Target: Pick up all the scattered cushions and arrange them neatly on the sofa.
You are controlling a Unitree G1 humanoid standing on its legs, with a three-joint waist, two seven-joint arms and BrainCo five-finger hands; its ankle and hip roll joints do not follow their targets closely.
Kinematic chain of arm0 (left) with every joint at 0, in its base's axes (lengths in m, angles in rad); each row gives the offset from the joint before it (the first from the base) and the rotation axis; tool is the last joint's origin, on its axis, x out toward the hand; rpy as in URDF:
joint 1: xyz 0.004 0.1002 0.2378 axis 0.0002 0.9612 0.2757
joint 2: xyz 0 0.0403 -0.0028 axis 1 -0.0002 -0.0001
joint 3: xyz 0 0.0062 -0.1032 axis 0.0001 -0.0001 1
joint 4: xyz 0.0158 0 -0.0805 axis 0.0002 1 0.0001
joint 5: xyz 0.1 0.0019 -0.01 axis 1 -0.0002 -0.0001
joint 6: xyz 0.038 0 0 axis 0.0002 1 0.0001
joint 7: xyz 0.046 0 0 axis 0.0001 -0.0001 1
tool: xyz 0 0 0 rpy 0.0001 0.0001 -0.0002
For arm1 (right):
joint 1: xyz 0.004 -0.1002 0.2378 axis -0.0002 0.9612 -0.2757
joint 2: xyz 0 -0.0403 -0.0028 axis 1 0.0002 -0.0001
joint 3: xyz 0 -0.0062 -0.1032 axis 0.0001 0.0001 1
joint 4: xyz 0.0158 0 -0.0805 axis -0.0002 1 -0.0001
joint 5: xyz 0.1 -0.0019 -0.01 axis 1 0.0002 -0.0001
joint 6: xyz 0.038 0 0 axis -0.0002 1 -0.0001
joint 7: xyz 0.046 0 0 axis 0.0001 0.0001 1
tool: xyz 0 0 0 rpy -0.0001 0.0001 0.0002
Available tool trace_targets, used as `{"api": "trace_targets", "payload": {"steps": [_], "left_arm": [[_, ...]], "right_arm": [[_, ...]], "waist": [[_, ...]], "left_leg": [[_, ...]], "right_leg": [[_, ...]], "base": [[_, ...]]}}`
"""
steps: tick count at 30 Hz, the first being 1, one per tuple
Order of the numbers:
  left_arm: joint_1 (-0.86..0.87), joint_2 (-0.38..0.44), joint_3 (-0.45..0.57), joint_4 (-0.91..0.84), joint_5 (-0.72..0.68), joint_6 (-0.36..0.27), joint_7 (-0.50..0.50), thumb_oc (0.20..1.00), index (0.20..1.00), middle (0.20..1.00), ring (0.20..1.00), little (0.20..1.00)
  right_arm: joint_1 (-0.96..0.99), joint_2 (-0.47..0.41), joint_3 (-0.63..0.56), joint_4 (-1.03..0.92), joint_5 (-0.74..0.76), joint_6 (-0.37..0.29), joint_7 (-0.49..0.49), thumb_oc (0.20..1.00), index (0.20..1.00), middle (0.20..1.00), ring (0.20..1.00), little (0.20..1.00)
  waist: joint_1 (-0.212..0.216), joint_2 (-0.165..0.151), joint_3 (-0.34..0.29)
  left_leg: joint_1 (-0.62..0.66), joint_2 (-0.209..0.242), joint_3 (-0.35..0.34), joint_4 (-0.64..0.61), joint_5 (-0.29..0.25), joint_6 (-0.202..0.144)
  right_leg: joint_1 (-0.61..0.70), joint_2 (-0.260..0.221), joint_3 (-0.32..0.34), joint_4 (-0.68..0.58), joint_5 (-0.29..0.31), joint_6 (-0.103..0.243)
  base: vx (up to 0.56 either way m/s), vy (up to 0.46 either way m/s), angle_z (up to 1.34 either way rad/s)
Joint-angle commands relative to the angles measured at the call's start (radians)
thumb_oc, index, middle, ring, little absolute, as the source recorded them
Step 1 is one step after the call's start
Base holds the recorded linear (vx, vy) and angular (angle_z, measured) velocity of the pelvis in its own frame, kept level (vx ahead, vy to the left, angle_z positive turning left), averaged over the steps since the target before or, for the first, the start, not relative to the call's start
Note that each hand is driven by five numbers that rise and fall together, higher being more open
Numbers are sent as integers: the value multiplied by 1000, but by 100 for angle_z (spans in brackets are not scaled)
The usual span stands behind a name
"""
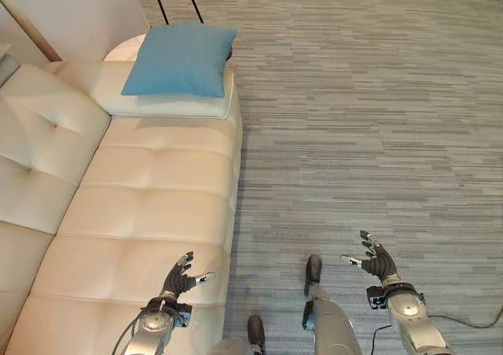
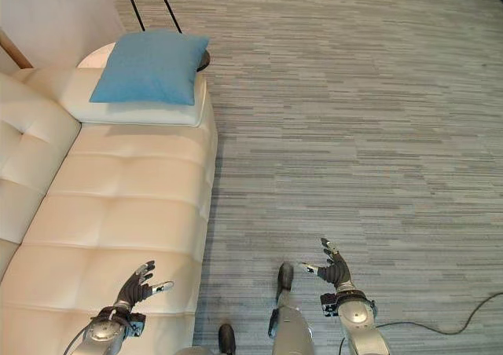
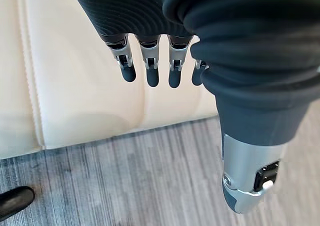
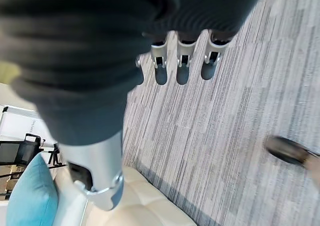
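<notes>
**Blue cushion on the sofa's far end, both hands empty**

Blue and square, the cushion (image 1: 181,60) lies flat on the far armrest (image 1: 169,104) of the cream leather sofa (image 1: 149,206), slightly turned so one corner reaches past the armrest's outer edge. Just beyond the armrest a small round side table (image 1: 122,50) shows, and two thin dark stand legs (image 1: 161,1) rise from the grey striped carpet (image 1: 361,119) near it.

Over the near part of the sofa seat, close to its front edge, hangs the left hand (image 1: 179,278), its fingers (image 3: 152,71) straight and relaxed with the thumb apart, holding nothing. Well apart from it, above the carpet, the right hand (image 1: 379,261) is spread wide, fingers (image 4: 182,68) extended and empty. The right wrist view shows the cushion at the sofa's end.
</notes>
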Motion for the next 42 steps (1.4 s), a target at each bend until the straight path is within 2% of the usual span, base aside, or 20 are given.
{"api": "trace_targets", "payload": {"steps": [1,2,3,5,7,9,11,14,15,16,20,24,25,26,29,32,33,35,36,42], "left_arm": [[12,8,33,-88,35,-47,11,1000,1000,1000,1000,1000],[3,3,26,-85,18,-47,21,1000,1000,1000,1000,1000],[3,3,27,-84,18,-47,21,1000,1000,1000,1000,1000],[-10,3,7,-83,25,-48,14,1000,1000,1000,1000,1000],[-12,-3,8,-72,15,-48,15,1000,1000,1000,1000,1000],[-18,-3,7,-64,11,-51,17,1000,1000,1000,1000,1000],[-20,-21,6,-46,1,-48,16,1000,1000,1000,1000,1000],[-17,-30,0,-27,10,-46,15,1000,1000,1000,1000,1000],[-14,-30,-1,-31,13,-43,14,1000,1000,1000,1000,1000],[-1,-36,2,-35,17,-40,14,1000,1000,1000,1000,1000],[10,-39,6,-33,14,-28,15,1000,1000,1000,1000,1000],[50,-34,38,-36,21,-23,12,1000,1000,1000,1000,1000],[56,-26,41,-28,30,-13,3,1000,1000,1000,1000,1000],[56,-26,41,-28,30,-13,3,1000,1000,1000,1000,1000],[40,-6,47,-15,25,-12,8,1000,1000,1000,1000,1000],[24,2,49,-11,21,-16,21,1000,1000,1000,1000,1000],[23,1,52,-10,17,-22,24,1000,1000,1000,1000,1000],[23,1,52,-10,17,-22,24,1000,1000,1000,1000,1000],[27,1,54,-15,10,-24,25,1000,1000,1000,1000,1000],[39,-24,81,-4,7,-25,33,1000,1000,1000,1000,1000]], "right_arm": [[-2,-45,-29,-68,-1,-42,12,1000,1000,1000,1000,1000],[-13,-64,-19,-54,-19,-35,10,1000,1000,1000,1000,1000],[-14,-63,-19,-54,-19,-36,10,1000,1000,1000,1000,1000],[-18,-90,-23,-47,-13,-44,-2,1000,1000,1000,1000,1000],[-20,-98,-32,-32,-9,-41,-16,1000,1000,1000,1000,1000],[-23,-105,-36,-29,-5,-43,-21,1000,1000,1000,1000,1000],[-18,-104,-60,-29,5,-37,-25,1000,1000,1000,1000,1000],[-4,-94,-74,-21,21,-37,-34,1000,1000,1000,1000,1000],[2,-89,-76,-19,21,-34,-35,1000,1000,1000,1000,1000],[12,-80,-75,-1,20,-36,-42,1000,1000,1000,1000,1000],[23,-72,-77,14,12,-29,-50,1000,1000,1000,1000,1000],[43,-60,-70,9,-4,-25,-31,1000,1000,1000,1000,1000],[58,-46,-72,2,-11,-16,-13,1000,1000,1000,1000,1000],[58,-45,-72,2,-11,-16,-13,1000,1000,1000,1000,1000],[45,-20,-55,-20,-17,-25,2,1000,1000,1000,1000,1000],[32,-10,-37,-23,-18,-30,2,1000,1000,1000,1000,1000],[28,-12,-31,-29,-14,-32,6,1000,1000,1000,1000,1000],[28,-12,-31,-29,-14,-32,6,1000,1000,1000,1000,1000],[14,-19,-30,-33,-8,-30,5,1000,1000,1000,1000,1000],[14,-30,-39,-36,-6,-16,4,1000,1000,1000,1000,1000]], "waist": [[-32,29,15],[-33,46,20],[-36,44,17],[-28,41,27],[-21,33,20],[-12,28,18],[7,20,9],[22,20,3],[29,28,-1],[48,41,-3],[75,41,-9],[110,14,-39],[114,-6,-57],[114,-7,-58],[101,-42,-43],[82,-14,-23],[58,4,-10],[55,3,-8],[42,13,2],[0,-4,18]], "left_leg": [[88,95,-74,86,-133,-97],[48,143,-76,212,-51,-126],[41,140,-79,214,-49,-127],[-97,219,-59,531,119,-122],[-125,253,-7,572,139,-115],[-151,237,8,578,107,-109],[-235,160,37,483,37,-95],[-292,123,72,338,29,-87],[-301,109,67,266,50,-90],[-336,86,49,125,147,-109],[-412,94,64,-13,194,-121],[-446,107,93,21,238,-114],[-432,95,91,71,253,-94],[-434,94,92,72,252,-93],[-355,62,103,113,160,-31],[-251,64,81,82,115,-15],[-179,58,53,70,82,-14],[-177,57,51,71,82,-14],[-116,55,29,69,39,-20],[26,10,-74,75,-67,-38]], "right_leg": [[53,36,94,64,34,45],[64,57,93,105,22,16],[60,54,92,104,24,16],[135,78,73,111,-34,-49],[194,93,65,96,-73,-80],[226,95,63,85,-87,-82],[307,90,61,58,-118,-70],[373,101,47,41,-150,-59],[394,112,46,39,-162,-57],[448,142,40,28,-190,-54],[544,162,50,17,-244,-52],[645,154,79,38,-296,-35],[636,126,81,103,-258,-17],[635,125,81,104,-259,-17],[487,29,83,471,56,50],[348,30,60,582,17,6],[277,41,16,538,-64,-13],[279,40,14,540,-66,-13],[235,40,-33,434,-118,-24],[128,123,62,50,-23,28]], "base": [[750,-572,73],[355,-349,68],[312,-394,84],[316,-439,28],[367,-364,-9],[346,-202,-22],[498,-163,0],[418,-77,20],[615,-51,18],[432,-22,9],[507,8,-6],[678,134,-11],[705,173,-17],[563,175,-20],[487,250,15],[398,139,28],[472,92,27],[319,12,39],[481,-36,61],[522,-112,51]]}}
